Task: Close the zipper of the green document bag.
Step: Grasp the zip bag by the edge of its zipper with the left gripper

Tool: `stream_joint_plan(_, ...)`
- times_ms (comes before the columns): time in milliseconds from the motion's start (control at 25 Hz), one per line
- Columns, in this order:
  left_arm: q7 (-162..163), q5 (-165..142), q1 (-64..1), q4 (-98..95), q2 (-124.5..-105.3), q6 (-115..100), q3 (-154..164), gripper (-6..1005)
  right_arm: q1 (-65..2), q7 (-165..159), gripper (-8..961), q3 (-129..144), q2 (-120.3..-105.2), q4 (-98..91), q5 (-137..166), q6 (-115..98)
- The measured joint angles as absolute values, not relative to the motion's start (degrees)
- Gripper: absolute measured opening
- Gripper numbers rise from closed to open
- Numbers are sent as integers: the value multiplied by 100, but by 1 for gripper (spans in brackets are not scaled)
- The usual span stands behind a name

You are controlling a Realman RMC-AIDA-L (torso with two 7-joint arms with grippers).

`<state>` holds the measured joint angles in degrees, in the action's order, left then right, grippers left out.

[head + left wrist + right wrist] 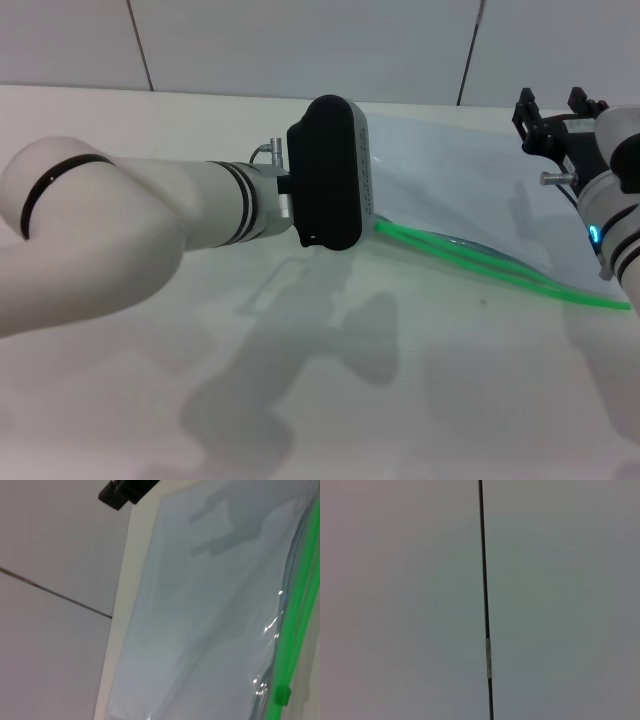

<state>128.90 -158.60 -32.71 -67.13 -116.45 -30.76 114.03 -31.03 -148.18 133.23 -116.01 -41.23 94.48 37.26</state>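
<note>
2 arms [150,215] flank the green document bag [450,180].

Pale blue-grey document bag [450,190], bright green zipper [500,268], white table [200,400].

There was one green document bag [460,190] lying flat on one white surface [330,400]. It carried one zipper [500,268] along its near edge, and in the left wrist view that strip bore one small green slider tab [282,695]. Two robot arms were in sight, one from each side. One right tool [558,115] showed at the far right, with two black fingers [525,106] raised above the bag.
</note>
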Motion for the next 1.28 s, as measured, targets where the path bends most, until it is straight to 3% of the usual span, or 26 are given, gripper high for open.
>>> stream_joint_plan(1280, 12910, -15574, -3783, -5374, -11706, -1647, 11775, 752, -3160, -14818, 615, 13323, -11611, -4160, 9448, 3726)
